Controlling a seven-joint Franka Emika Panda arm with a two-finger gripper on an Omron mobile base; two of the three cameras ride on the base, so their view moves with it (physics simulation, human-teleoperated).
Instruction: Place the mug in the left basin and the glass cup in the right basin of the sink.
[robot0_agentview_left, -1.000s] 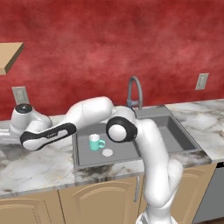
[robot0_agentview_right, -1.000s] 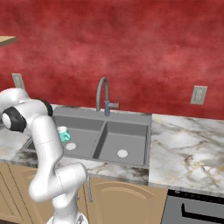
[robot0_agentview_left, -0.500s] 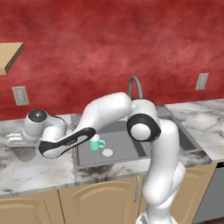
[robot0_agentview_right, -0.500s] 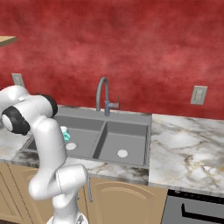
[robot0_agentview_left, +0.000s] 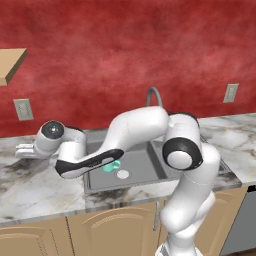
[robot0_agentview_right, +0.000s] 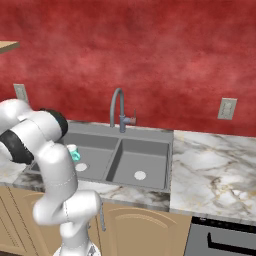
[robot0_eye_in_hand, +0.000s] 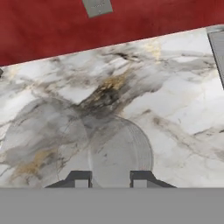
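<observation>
Jaws stand narrowly apart around the glass cup, which is held up off the marble surface directly ahead, between the tips. Mug sits in the left basin, well to the right.

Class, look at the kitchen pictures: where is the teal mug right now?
The mug sits in the left basin of the sink, beside its round white drain; in the right base view it peeks out behind the arm.
</observation>
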